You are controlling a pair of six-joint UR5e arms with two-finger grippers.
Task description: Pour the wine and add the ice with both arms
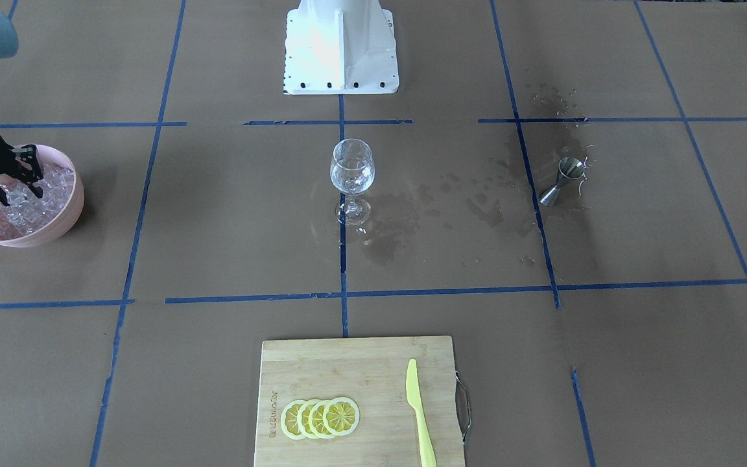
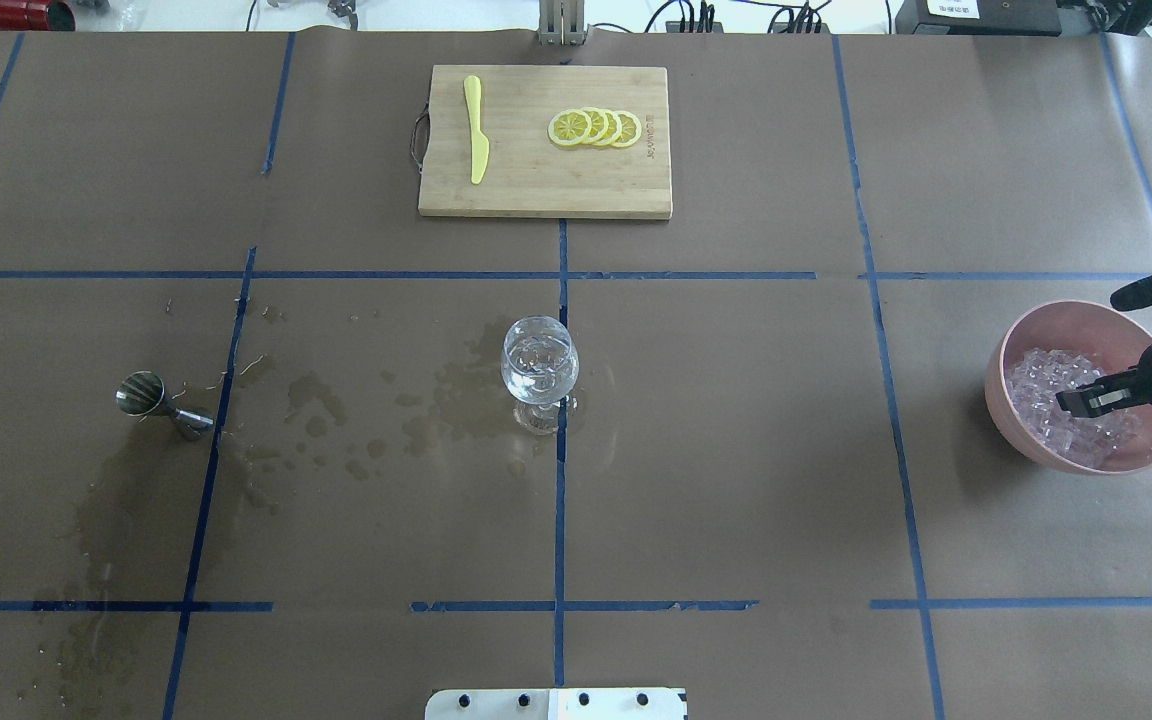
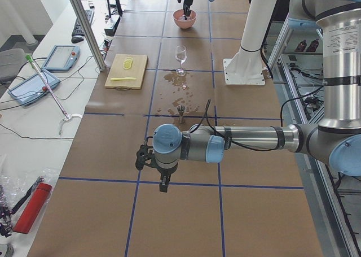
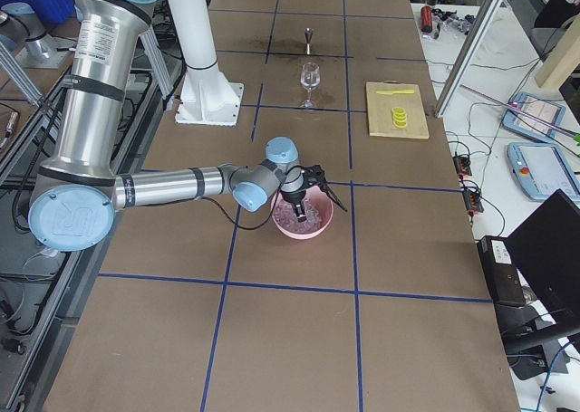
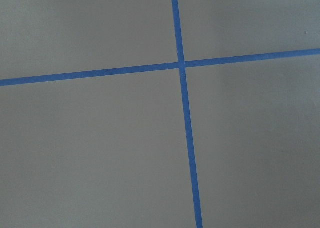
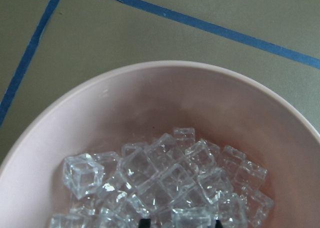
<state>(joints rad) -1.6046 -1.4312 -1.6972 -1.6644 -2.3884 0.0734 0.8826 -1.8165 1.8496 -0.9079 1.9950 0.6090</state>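
Note:
My right gripper [image 1: 17, 188] is lowered into a pink bowl [image 1: 65, 220] at the table's end, jaws spread, fingertips [image 6: 145, 223] down in the ice [image 6: 165, 183], a heap of clear cubes. The bowl [image 2: 1021, 340] and gripper [image 2: 1086, 400] also show in the overhead view. A stemmed wine glass [image 1: 352, 172] stands at the table's middle [image 2: 539, 365]; its clear contents are hard to make out. My left gripper [image 3: 163, 183] hangs over bare paper far from the glass; I cannot tell whether it is open or shut. The left wrist view shows only brown paper and blue tape.
A steel jigger [image 1: 561, 181] stands among dark wet stains [image 1: 477, 207] on the paper. A wooden cutting board [image 1: 357, 402] holds lemon slices [image 1: 320, 418] and a yellow knife [image 1: 420, 415]. The white pedestal base [image 1: 341, 45] stands behind the glass.

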